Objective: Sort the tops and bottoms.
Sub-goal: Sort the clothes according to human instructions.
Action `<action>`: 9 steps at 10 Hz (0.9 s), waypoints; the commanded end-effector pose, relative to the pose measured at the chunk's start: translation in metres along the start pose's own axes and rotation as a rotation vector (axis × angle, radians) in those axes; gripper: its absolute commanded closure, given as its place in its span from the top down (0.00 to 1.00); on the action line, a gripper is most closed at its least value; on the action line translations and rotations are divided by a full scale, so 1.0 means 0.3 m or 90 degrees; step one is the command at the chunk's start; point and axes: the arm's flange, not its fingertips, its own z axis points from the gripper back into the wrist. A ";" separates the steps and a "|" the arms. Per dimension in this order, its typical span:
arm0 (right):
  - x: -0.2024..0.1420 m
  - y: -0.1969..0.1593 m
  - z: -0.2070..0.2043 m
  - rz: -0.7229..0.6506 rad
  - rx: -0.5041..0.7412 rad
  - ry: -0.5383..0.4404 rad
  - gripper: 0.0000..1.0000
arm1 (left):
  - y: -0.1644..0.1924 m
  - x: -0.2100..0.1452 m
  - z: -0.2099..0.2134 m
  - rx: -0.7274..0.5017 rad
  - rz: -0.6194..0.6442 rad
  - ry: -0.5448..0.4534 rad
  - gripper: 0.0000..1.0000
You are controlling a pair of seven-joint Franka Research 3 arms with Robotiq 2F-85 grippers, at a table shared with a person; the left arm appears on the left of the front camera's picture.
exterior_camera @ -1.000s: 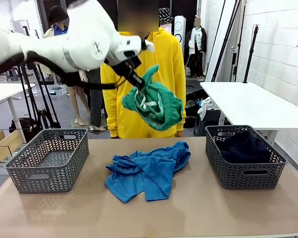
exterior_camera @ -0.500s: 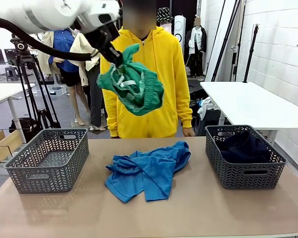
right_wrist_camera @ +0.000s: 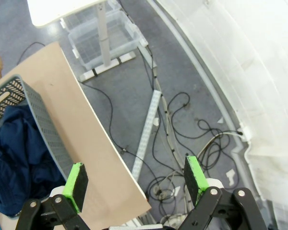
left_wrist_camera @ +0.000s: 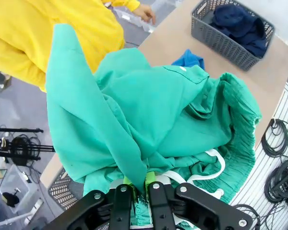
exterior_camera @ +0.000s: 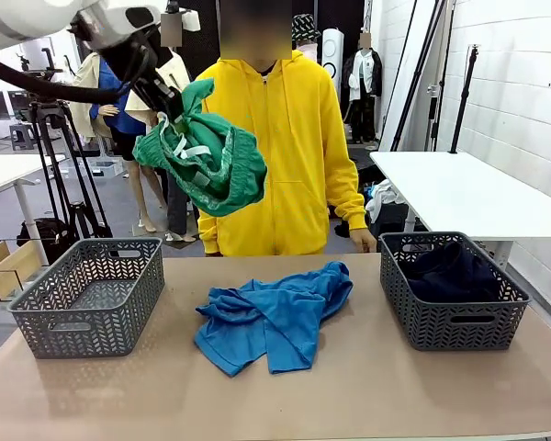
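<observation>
Hanging in the upper left of the front view, the green shorts (exterior_camera: 211,170) form a crumpled bright bundle, well above the table (exterior_camera: 367,386). The left gripper (exterior_camera: 172,103) is closed on a pinch of cloth at the bundle's top. A white drawstring (exterior_camera: 185,150) loops across the folds, and a gathered waistband edge shows along the lower side. Below, near the frame's centre, a blue shirt (exterior_camera: 275,317) lies rumpled on the table. A grey left basket (exterior_camera: 92,317) stands at the lower left. A matching right basket (exterior_camera: 455,322) at the right holds the navy garment (exterior_camera: 450,266), dark and heaped. A person (exterior_camera: 285,138) in a yellow hoodie stands behind the table, one hand (exterior_camera: 361,241) just beside the right basket's far corner.

In the left wrist view the shorts take up the middle. The green pads at the bottom edge are pressed together on a fold of them, with the drawstring curling at the lower right. The right basket with the navy garment sits in the upper right corner, and a tip of the blue shirt peeks over the shorts.

In the right wrist view the right gripper (right_wrist_camera: 135,176) stands wide open at the bottom edge, holding nothing. The navy garment lies in the basket at the left edge, beside the table's end and the cabled floor.
</observation>
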 end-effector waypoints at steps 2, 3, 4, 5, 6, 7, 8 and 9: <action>0.003 0.004 -0.005 0.002 -0.001 0.001 1.00 | 0.006 0.040 0.020 0.009 -0.010 -0.004 0.00; 0.003 0.004 -0.005 0.002 -0.001 0.001 1.00 | 0.006 0.040 0.020 0.009 -0.010 -0.004 0.00; 0.003 0.004 -0.005 0.002 -0.001 0.001 1.00 | 0.006 0.040 0.020 0.009 -0.010 -0.004 0.00; 0.003 0.004 -0.005 0.002 -0.001 0.001 1.00 | 0.006 0.040 0.020 0.009 -0.010 -0.004 0.00; 0.003 0.004 -0.005 0.002 -0.001 0.001 1.00 | 0.006 0.040 0.020 0.009 -0.010 -0.004 0.00; 0.003 0.004 -0.005 0.002 -0.001 0.001 1.00 | 0.006 0.040 0.020 0.009 -0.010 -0.004 0.00; 0.003 0.004 -0.005 0.002 -0.001 0.001 1.00 | 0.006 0.040 0.020 0.009 -0.010 -0.004 0.00; 0.003 0.004 -0.005 0.002 -0.001 0.001 1.00 | 0.006 0.040 0.020 0.009 -0.010 -0.004 0.00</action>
